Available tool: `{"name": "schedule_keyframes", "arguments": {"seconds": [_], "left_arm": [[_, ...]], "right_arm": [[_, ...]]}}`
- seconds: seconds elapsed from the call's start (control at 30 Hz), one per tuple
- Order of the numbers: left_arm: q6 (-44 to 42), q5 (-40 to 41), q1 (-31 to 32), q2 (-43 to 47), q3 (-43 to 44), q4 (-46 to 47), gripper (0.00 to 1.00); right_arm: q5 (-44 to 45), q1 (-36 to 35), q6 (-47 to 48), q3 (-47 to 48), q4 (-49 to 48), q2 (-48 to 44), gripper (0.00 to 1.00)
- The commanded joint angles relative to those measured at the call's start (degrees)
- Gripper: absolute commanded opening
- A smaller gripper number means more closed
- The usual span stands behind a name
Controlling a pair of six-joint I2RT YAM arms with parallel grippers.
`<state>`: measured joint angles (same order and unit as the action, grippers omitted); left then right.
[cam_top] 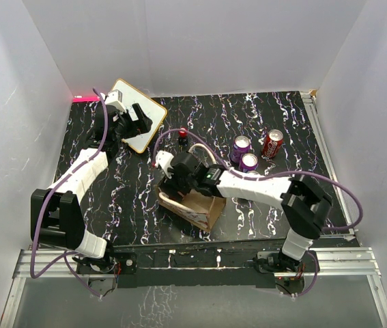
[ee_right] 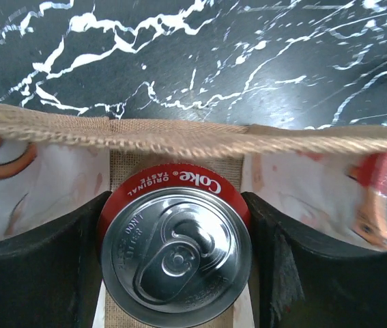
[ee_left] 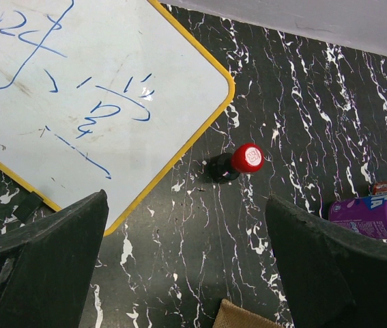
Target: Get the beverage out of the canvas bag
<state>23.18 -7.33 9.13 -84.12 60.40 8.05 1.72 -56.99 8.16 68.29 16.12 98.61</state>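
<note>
Coke can (ee_right: 176, 263) behind bag rim (ee_right: 179, 137), whiteboard (ee_left: 77, 102) apart

The left arm (cam_top: 84, 171) and right arm (cam_top: 254, 186) are alike: white shell links joined by black motor housings. A purple cable (cam_top: 37, 232) loops along the left one, and a second purple cable (cam_top: 352, 205) along the right. A small green light (cam_top: 207, 175) glows near the right wrist. The left hand (ee_left: 186, 205) and right hand (ee_right: 174, 205) have broad, matte black fingers (ee_left: 39, 263), faintly scuffed.
</note>
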Motion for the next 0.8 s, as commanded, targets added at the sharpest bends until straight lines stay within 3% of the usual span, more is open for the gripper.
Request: {"name": "schedule_keyframes", "arguments": {"seconds": [0.0, 0.4, 0.57, 0.77], "left_arm": [[0.03, -0.88, 0.04, 0.38, 2.37, -0.34, 0.97], [-0.16, -0.53, 0.02, -0.06, 2.66, -0.86, 0.97], [-0.24, -0.15, -0.03, 0.29, 2.08, -0.19, 0.97], [0.20, -1.01, 0.02, -0.40, 2.32, -0.24, 0.97]], "right_arm": [[5.72, -0.13, -2.51, 1.82, -7.42, -10.38, 0.27], [12.40, -0.11, -9.78, -6.02, -6.99, -24.39, 0.08], [16.43, -0.10, -10.28, -8.79, -4.39, -32.38, 0.08], [24.30, -0.10, -8.69, -12.91, -8.65, -43.18, 0.08]]}}
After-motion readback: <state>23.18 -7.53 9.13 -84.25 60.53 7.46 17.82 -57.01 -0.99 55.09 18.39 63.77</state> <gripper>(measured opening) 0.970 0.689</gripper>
